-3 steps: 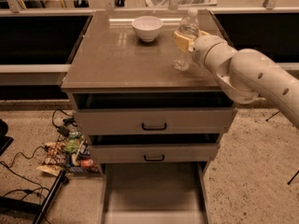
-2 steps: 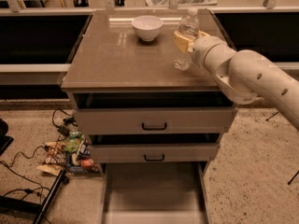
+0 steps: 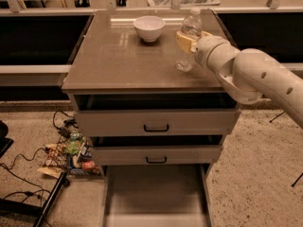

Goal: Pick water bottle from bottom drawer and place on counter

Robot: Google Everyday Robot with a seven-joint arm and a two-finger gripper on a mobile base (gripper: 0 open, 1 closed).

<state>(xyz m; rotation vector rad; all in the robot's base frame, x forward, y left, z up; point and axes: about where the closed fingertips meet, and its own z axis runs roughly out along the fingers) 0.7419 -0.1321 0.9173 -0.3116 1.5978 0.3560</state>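
The water bottle (image 3: 184, 59), clear with a white cap, stands upright on the right side of the counter (image 3: 118, 63), its base on the surface. My gripper (image 3: 191, 38) reaches in from the right, and its pale fingers (image 3: 182, 40) are opening around the bottle's middle. The white arm runs off to the lower right. The bottom drawer (image 3: 154, 193) is pulled out at floor level and nothing shows in it.
A white bowl (image 3: 149, 27) sits on the counter left of the bottle. The two upper drawers (image 3: 156, 123) with black handles are slightly open. Snack packets (image 3: 71, 152) and cables (image 3: 21, 174) lie on the floor to the left.
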